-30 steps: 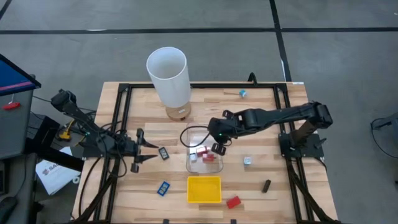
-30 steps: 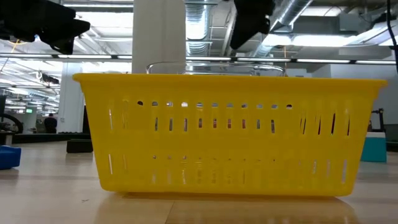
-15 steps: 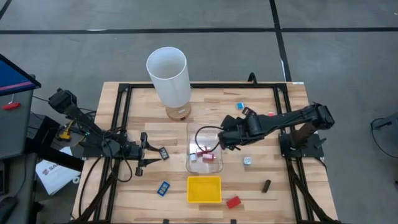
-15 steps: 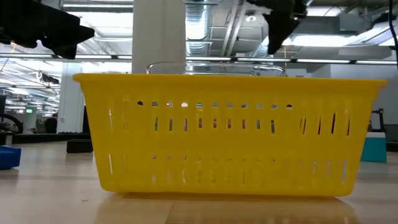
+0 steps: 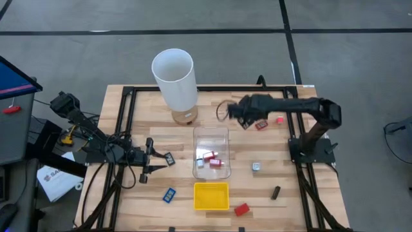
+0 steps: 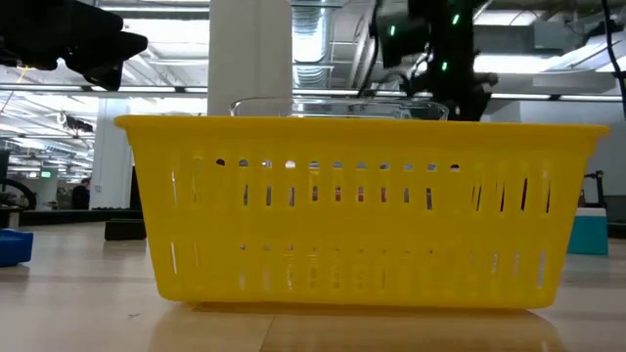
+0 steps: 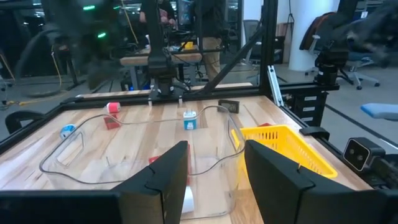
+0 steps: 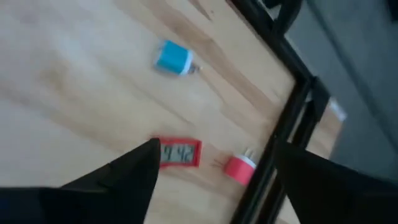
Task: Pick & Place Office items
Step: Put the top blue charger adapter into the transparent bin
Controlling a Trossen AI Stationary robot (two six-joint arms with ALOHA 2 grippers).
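My left gripper (image 5: 153,161) is open and empty, high over the table left of the clear bin (image 5: 211,136); a small black item (image 5: 169,158) lies just off its fingertips. My right gripper (image 5: 237,116) is open and empty, beyond the bin's far end. In the right wrist view (image 8: 214,186) a red item (image 8: 180,152), a pink item (image 8: 239,168) and a blue item (image 8: 174,58) lie on the wood ahead of it. Red and white items (image 5: 211,159) lie inside the bin. The yellow tray (image 5: 211,195) stands near the front edge.
A tall white cylinder (image 5: 175,77) stands at the far left. Loose items lie on the table: a blue one (image 5: 168,194), a red one (image 5: 241,209), a black one (image 5: 275,192) and a white one (image 5: 256,166). A black frame (image 5: 293,109) borders the table.
My right gripper has left the space above the clear bin and gone toward the table's far edge, ending beside the red and pink items. My left gripper has moved a little to the right, toward the small black item.
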